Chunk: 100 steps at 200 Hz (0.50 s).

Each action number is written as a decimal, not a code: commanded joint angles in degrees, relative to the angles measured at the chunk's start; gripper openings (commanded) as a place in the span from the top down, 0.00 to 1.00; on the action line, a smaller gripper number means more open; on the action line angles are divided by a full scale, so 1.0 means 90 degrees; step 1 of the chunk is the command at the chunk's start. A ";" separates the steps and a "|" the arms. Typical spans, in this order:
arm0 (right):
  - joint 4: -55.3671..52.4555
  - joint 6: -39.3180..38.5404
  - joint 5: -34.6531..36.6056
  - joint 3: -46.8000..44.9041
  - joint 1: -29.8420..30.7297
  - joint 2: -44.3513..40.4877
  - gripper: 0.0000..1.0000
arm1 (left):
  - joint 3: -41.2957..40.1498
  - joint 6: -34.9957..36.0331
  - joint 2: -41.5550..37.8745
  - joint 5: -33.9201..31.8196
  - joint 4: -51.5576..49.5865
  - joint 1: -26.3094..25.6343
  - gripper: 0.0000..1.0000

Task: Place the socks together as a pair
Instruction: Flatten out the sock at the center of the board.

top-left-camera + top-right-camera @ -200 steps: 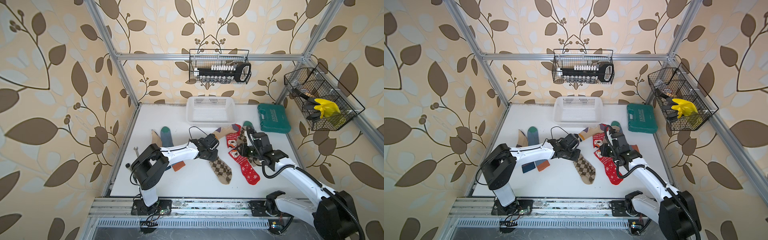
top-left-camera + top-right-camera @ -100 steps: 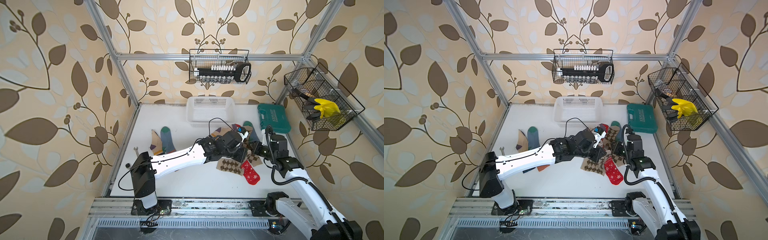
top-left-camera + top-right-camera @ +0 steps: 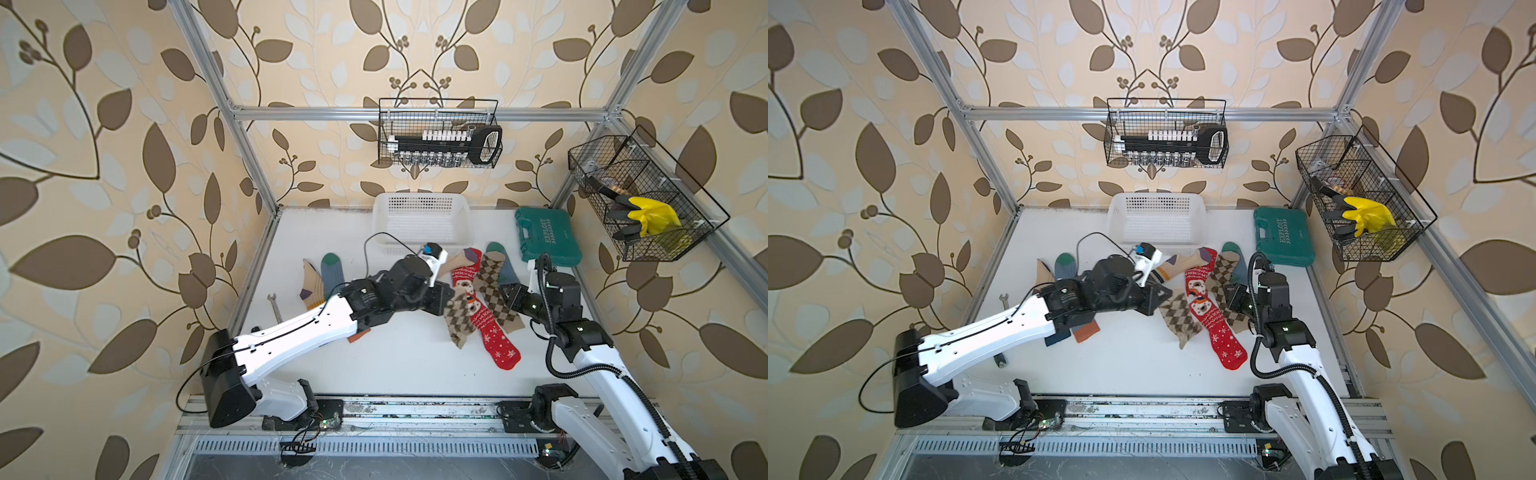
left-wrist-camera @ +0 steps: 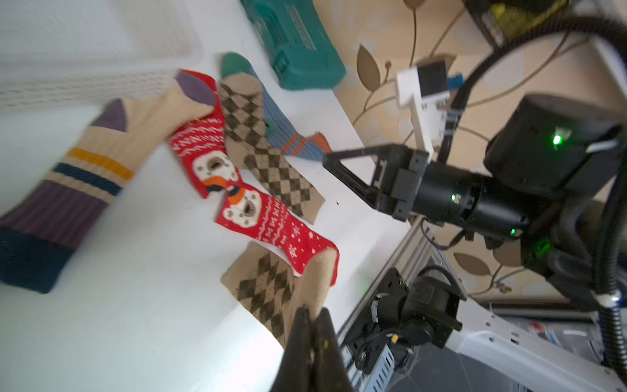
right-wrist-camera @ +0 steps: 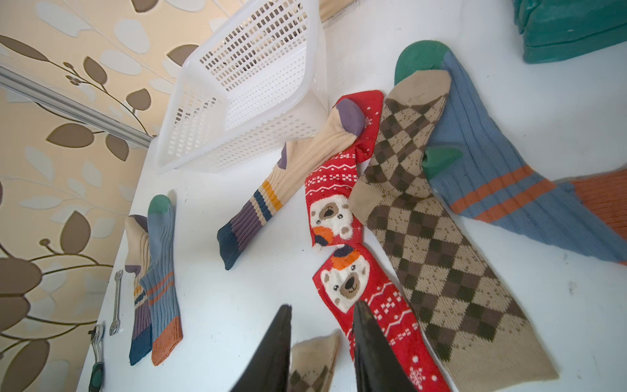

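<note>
Top views: white tabletop (image 3: pixel 395 365), leaf-papered walls (image 3: pixel 124 166); left hand (image 3: pixel 445 298) clamps an argyle sock (image 3: pixel 459 326), right hand (image 3: pixel 508 294) parted.

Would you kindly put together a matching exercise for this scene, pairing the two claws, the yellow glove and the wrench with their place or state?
Things:
1 left claw
2 right claw
3 yellow glove
4 wrench

Places or states:
A in the wire basket on the side wall
B open, holding nothing
C shut on the brown argyle sock
D flat on the table

Pairs: 1-C, 2-B, 3-A, 4-D
</note>
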 commanded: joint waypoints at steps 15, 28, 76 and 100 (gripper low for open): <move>0.0168 0.0104 -0.0174 -0.0213 -0.0023 0.0088 0.68 | -0.1188 -0.0473 -0.0891 0.0324 0.0279 0.1145 1.00; 0.0227 0.0110 -0.0236 -0.0208 -0.0017 0.0170 0.68 | -0.1152 -0.0425 -0.0956 0.0386 0.0208 0.1169 1.00; 0.0237 0.0109 -0.0196 -0.0218 -0.0040 0.0206 0.62 | -0.0538 -0.0412 -0.0307 0.0912 0.0387 0.0868 1.00; 0.0258 0.0101 -0.0332 -0.0208 -0.0132 0.0275 0.50 | 0.0150 -0.0291 0.0331 0.0850 0.0265 0.0392 1.00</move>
